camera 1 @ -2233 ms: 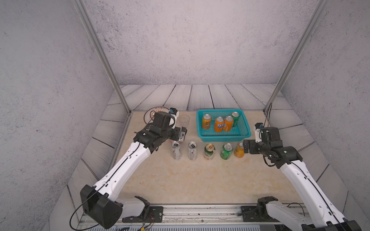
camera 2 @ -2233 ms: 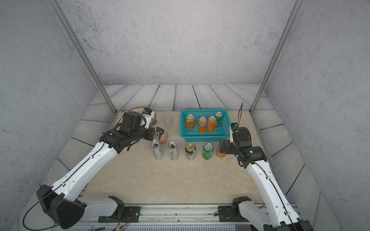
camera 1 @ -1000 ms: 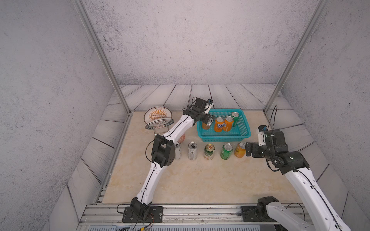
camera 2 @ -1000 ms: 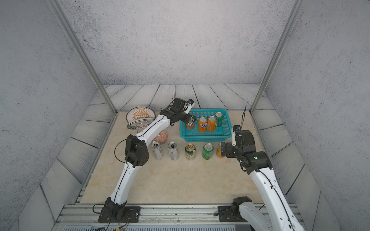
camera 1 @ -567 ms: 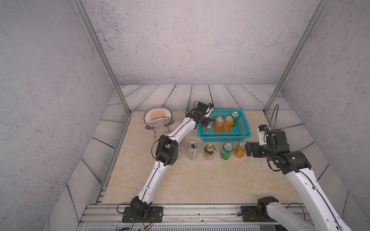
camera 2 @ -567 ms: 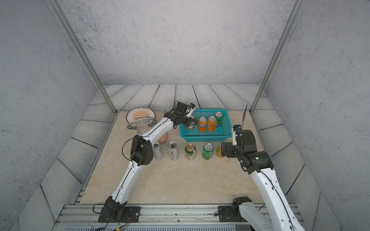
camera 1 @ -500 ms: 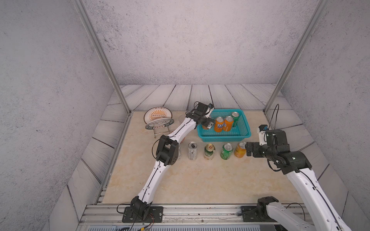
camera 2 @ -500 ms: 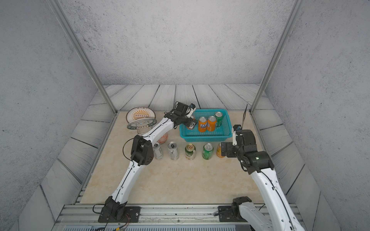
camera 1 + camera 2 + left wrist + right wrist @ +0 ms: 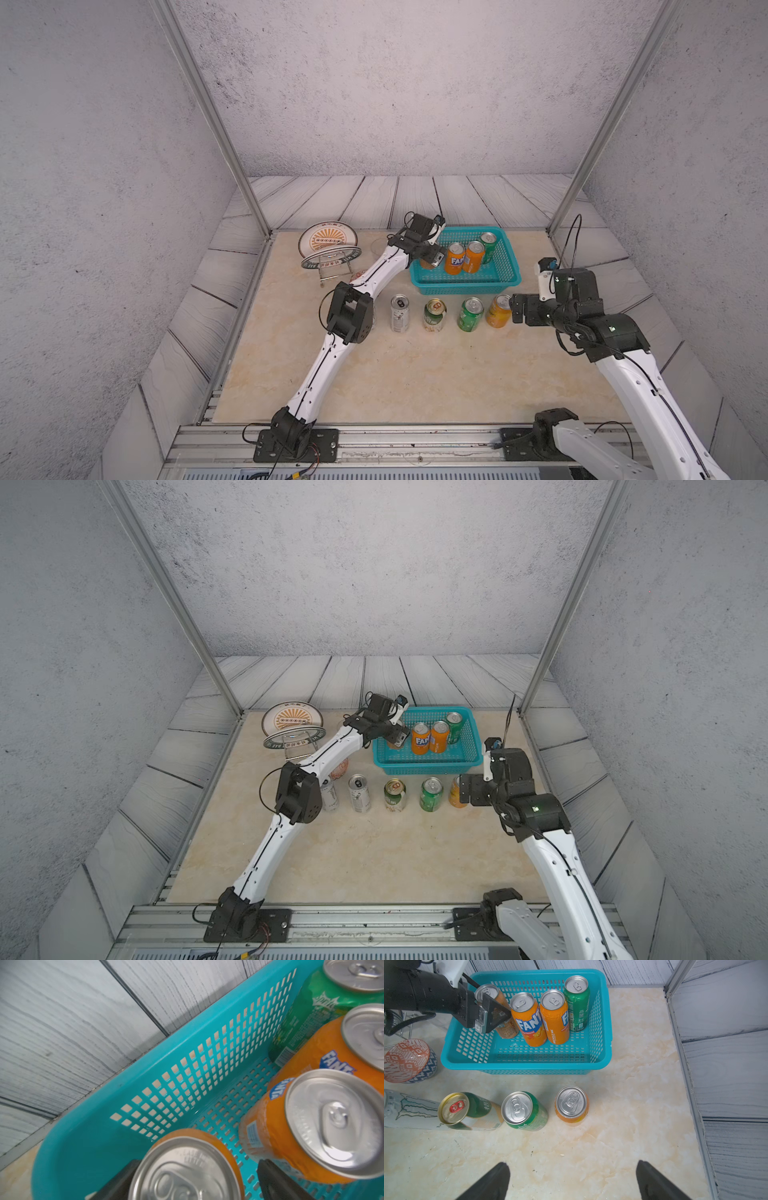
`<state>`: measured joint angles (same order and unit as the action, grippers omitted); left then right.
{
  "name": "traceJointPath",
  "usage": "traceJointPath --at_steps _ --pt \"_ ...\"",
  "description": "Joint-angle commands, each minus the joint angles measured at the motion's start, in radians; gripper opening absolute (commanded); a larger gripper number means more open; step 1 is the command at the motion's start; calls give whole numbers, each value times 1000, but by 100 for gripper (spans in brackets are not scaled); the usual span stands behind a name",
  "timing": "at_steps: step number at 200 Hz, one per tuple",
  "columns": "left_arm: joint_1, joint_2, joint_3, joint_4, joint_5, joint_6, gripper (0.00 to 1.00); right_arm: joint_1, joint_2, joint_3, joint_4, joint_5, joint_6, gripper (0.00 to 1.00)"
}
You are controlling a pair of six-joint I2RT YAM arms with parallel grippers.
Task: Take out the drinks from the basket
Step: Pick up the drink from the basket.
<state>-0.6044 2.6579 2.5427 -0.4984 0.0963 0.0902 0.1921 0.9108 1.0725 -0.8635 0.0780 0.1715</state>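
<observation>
The teal basket (image 9: 525, 1066) sits at the back of the surface (image 9: 623, 1136). Four drinks stand upright in it: three orange cans (image 9: 554, 1018) and one green can (image 9: 577, 1005). My left end effector (image 9: 428, 258) reaches into the basket's left end, its fingers (image 9: 276, 1184) straddling the end orange can (image 9: 182, 1176). I see a gap on one side, so the jaws are apart, not clamped. In front of the basket, five more cans (image 9: 434, 316) stand in a row. My right end effector (image 9: 572, 1164) hangs wide over bare surface near the row's orange can (image 9: 572, 1105).
</observation>
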Motion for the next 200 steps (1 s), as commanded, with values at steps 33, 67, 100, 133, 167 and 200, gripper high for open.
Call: traceJointPath --at_steps 33,67,100,133,167,200 --pt "-7 45 12 -86 -29 33 80 -3 -16 18 -5 -1 2 100" --pt "-6 13 6 -80 -1 28 73 -3 -20 22 -6 2 2 100" --pt "-6 -57 -28 -57 27 15 70 -3 -23 20 -9 11 -1 100" --pt "-8 -152 -90 -18 58 -1 68 -2 -27 15 -9 18 -3 100" --pt "-9 -272 -153 5 61 -3 68 -2 -32 6 -6 26 -4 100" --pt "-12 -371 -246 49 45 -1 68 -2 -35 3 -5 35 -4 99"
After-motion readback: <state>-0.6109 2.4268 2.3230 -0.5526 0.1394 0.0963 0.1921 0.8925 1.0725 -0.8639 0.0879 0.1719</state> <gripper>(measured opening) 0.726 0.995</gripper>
